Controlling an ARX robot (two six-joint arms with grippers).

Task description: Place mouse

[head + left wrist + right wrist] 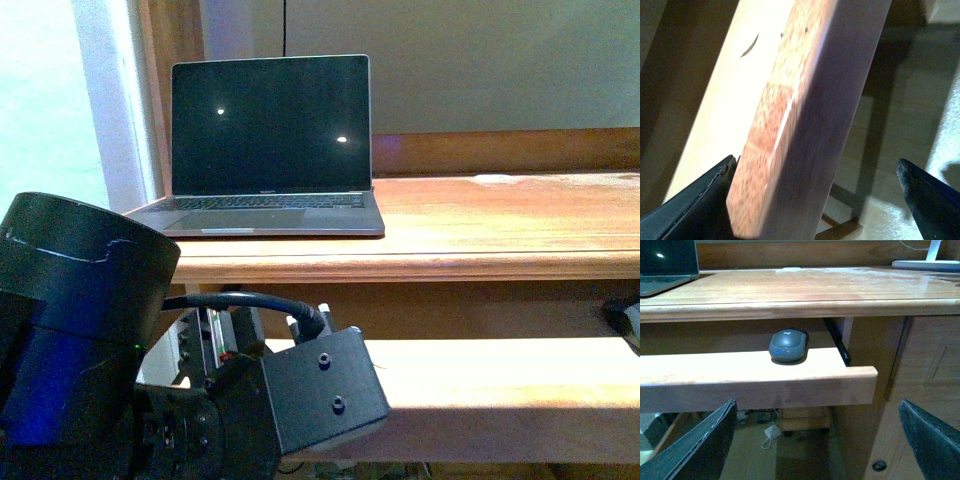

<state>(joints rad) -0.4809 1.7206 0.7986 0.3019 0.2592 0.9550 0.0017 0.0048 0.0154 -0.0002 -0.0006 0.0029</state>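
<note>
The mouse (788, 346), dark grey and domed, lies on the pull-out wooden shelf (740, 385) under the desk top, near the shelf's right end. My right gripper (815, 440) is open and empty, in front of and below the shelf's front edge, apart from the mouse. My left gripper (815, 205) is open, with the shelf's front edge (790, 150) standing between its fingers (695, 210); I cannot tell if they touch it. In the front view my left arm (90, 320) fills the lower left corner. A dark shape (625, 318) at the right edge may be the mouse.
An open laptop (270, 140) with a dark screen stands on the wooden desk (500, 220) at the left. A small flat white disc (492, 180) lies further right at the back. A white base (925, 262) stands at the desk's far right. A cabinet side (920, 390) flanks the shelf.
</note>
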